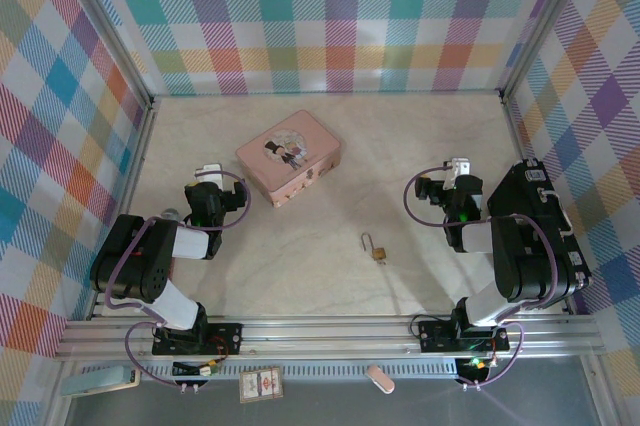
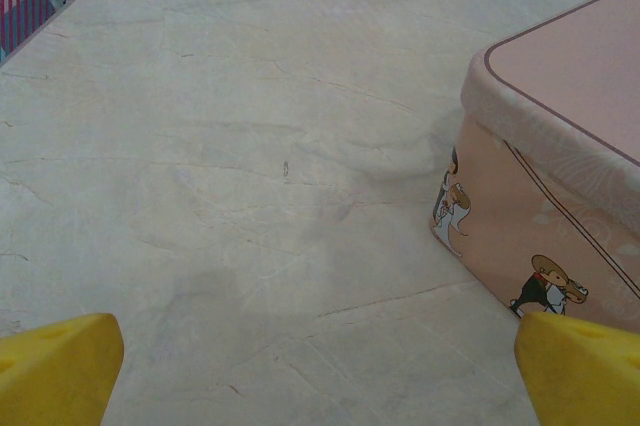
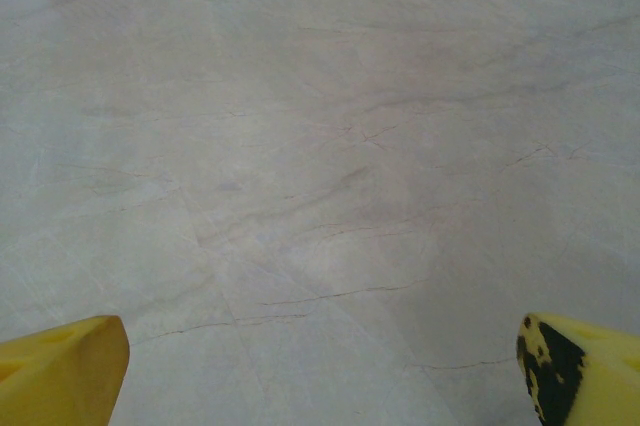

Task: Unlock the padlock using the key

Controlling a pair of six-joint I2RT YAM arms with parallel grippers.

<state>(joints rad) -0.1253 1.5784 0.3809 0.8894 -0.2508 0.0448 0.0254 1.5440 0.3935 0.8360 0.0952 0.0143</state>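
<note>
Both arms wait, released and empty: left end effector (image 2: 318, 374) beside the box (image 2: 560, 196), right end effector (image 3: 322, 371) over bare desk (image 1: 300, 236). Padlock (image 1: 378, 250) lies between them, probably reachable by either.

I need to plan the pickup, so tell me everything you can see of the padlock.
The padlock is tiny: a brass-gold body with a thin silver U-shaped shackle. It lies flat on the pale marble-look table, between the two arms, nearer the right one, on the near side of the pink box, well apart from it. Only the table touches it; the left gripper and right gripper, both open, are away from it. Too small to tell whether it is locked or holds a key.
</note>
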